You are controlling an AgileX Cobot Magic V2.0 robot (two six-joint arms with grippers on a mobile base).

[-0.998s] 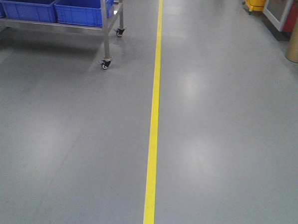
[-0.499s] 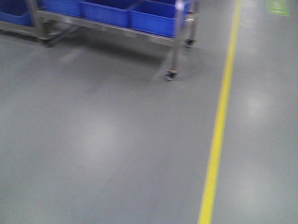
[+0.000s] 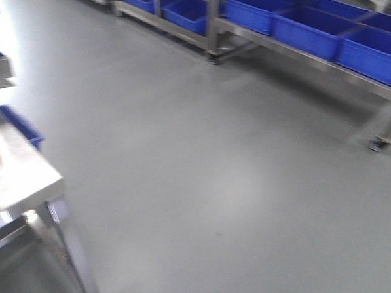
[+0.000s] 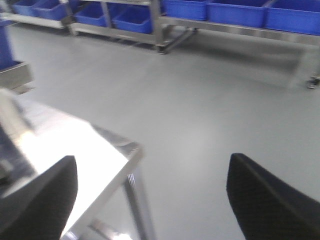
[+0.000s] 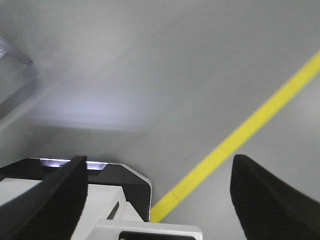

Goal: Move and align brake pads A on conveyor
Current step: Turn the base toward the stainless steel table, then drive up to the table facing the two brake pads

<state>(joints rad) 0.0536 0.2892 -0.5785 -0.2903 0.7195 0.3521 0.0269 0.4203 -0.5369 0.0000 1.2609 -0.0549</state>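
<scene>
What look like the brake pads A are partly in view at the left now; the conveyor is out of view in every frame. My left gripper (image 4: 152, 195) is open, with nothing between its black fingers (image 4: 265, 200), and hangs over the corner of a shiny steel table (image 4: 95, 145) and grey floor. My right gripper (image 5: 157, 197) is open too and holds nothing. It hangs above the floor and the robot's own white and black base (image 5: 115, 200). A yellow floor line (image 5: 250, 130) runs under it.
Steel racks on castors carry blue bins (image 3: 306, 27) along the far side. A shiny steel table corner (image 3: 23, 177) stands at the left, with a blue bin (image 3: 19, 127) behind it. Grey floor (image 3: 214, 174) lies between them.
The front view has swung left: the yellow line slid right and out of frame, the racks of blue bins moved across the top, and a steel table corner came in at the left.
</scene>
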